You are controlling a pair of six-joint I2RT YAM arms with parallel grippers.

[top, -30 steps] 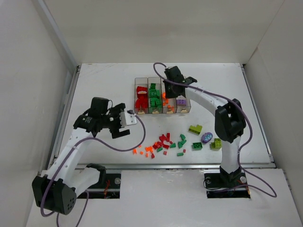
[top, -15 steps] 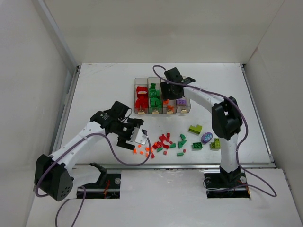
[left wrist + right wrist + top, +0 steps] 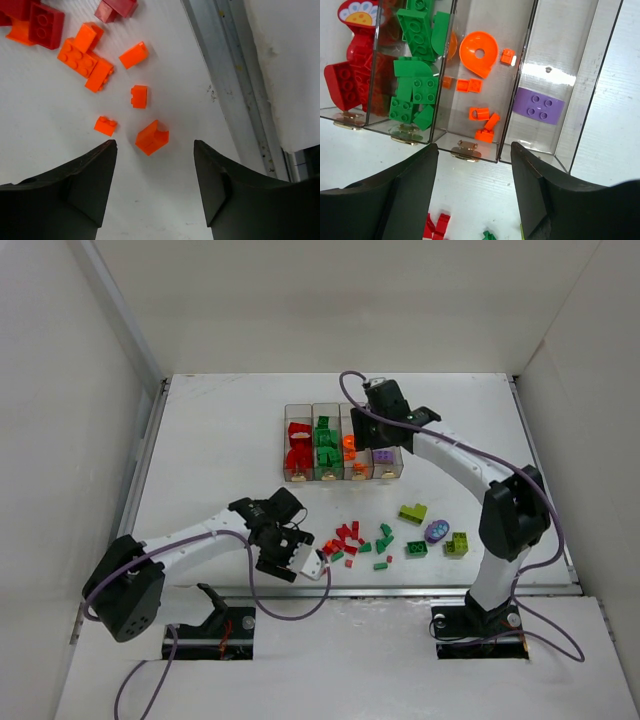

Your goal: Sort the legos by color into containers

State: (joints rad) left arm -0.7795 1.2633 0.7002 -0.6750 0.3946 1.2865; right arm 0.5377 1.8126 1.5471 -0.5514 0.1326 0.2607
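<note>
Fingers [image 3: 92, 185] on our left gripper [image 3: 155, 144] stand spread with nothing between them, low over the white table [image 3: 45, 135], close to the metal rail [image 3: 235, 85] at its near edge. Just beneath the gap lies a hollow orange brick [image 3: 151, 137]. Three more small orange bricks lie beside it, and an orange cluster [image 3: 85, 57] sits further off, next to two red bricks [image 3: 46, 26].

On our right gripper [image 3: 474, 146] the fingers [image 3: 395, 200] are likewise parted and empty, hanging above the near end of the containers [image 3: 530, 151]. From left to right we count a bin of red pieces [image 3: 345, 90], a bin of green pieces [image 3: 415, 85], a bin with an orange disc [image 3: 478, 51] and several little orange bits, and a bin holding one purple plate [image 3: 538, 105]. A brass dot [image 3: 465, 146] sits at the near end of the orange bin.

From above we see loose legos [image 3: 350, 538] scattered in front of the bins. Red, green and orange ones lie together, then to the right come a lime piece [image 3: 413, 512], a purple oval [image 3: 436, 531] and a green brick [image 3: 416, 548].
</note>
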